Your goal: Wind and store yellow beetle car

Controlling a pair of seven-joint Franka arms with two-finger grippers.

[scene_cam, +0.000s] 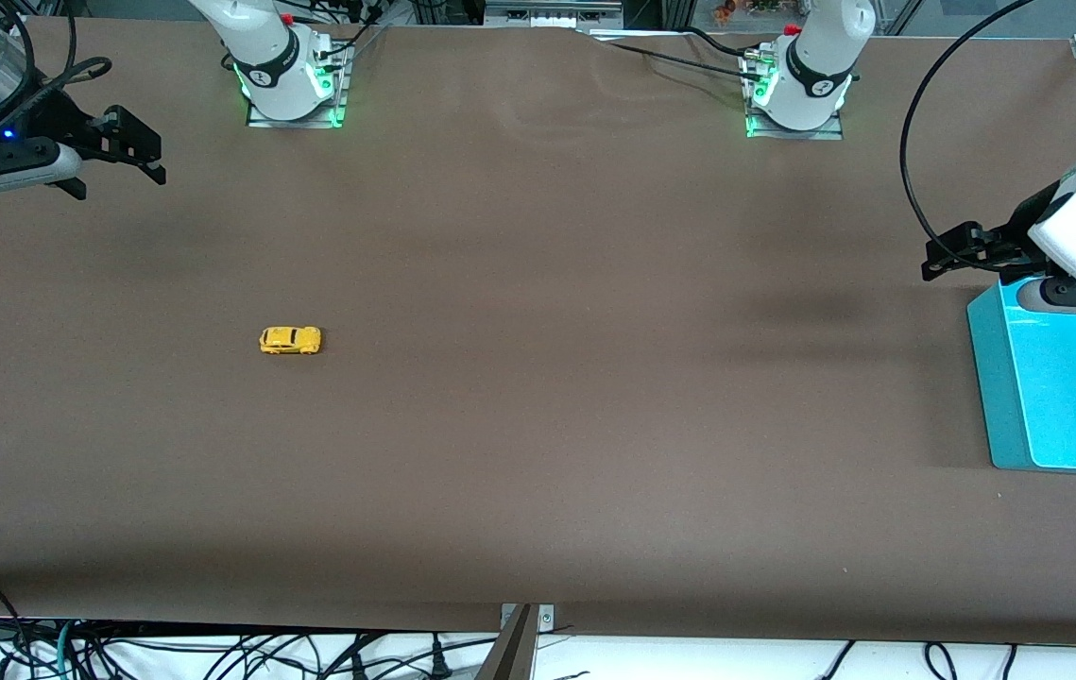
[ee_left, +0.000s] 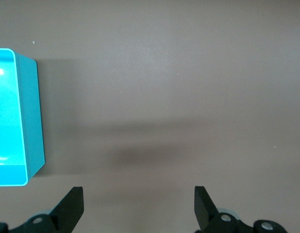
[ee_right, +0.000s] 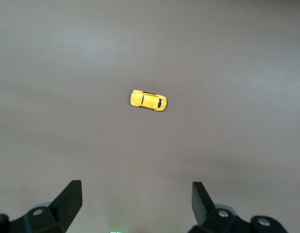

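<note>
Front view: tiny yellow beetle car (scene_cam: 290, 340) sits untouched on brown table (scene_cam: 538, 425) toward right arm's end, well apart from teal plastic bin (scene_cam: 1000, 397); right gripper (scene_cam: 145, 151) and left gripper (scene_cam: 948, 253) both spread empty, winding and storing left.

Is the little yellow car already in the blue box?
No. The yellow beetle car sits out on the table, toward the right arm's end; the blue box is at the left arm's end.

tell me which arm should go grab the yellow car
Right. The yellow beetle car lies toward its end, in its wrist view; right gripper open. Left gripper hovers by the teal bin.
</note>
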